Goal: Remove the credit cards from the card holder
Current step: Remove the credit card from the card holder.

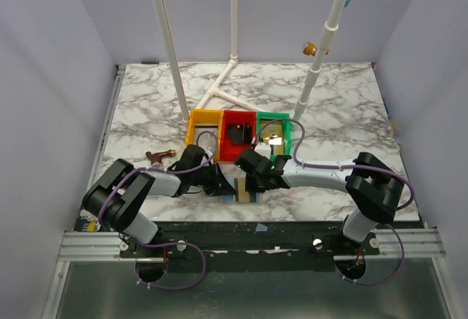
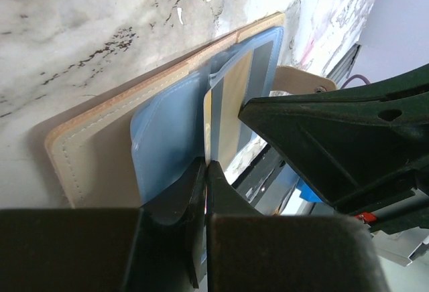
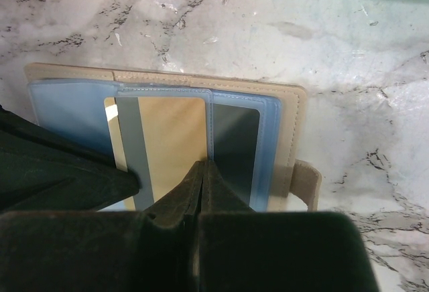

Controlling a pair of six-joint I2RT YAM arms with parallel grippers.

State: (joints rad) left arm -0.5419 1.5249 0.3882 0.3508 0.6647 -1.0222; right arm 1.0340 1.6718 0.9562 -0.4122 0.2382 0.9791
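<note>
The card holder [image 3: 288, 114] lies open on the marble table near the front edge, its tan cover down and its pale blue sleeves [image 2: 167, 138] up. In the top view it sits between both grippers [image 1: 240, 191]. A gold-tan credit card [image 3: 171, 138] with a grey stripe sticks partly out of a sleeve. My left gripper [image 2: 206, 166] is shut on that card's near edge. A dark card [image 3: 234, 148] stays inside the neighbouring sleeve. My right gripper [image 3: 203, 165] is shut, its tips pressed on the sleeve seam between the two cards.
Just behind the holder stand a yellow tray [image 1: 196, 123], a red tray [image 1: 228, 118] with a chunky black object, and a green tray [image 1: 290, 137] holding something flat, shiny and gold-tan. White pipes [image 1: 219, 88] rise behind. A small brown object [image 1: 156, 157] lies at the left.
</note>
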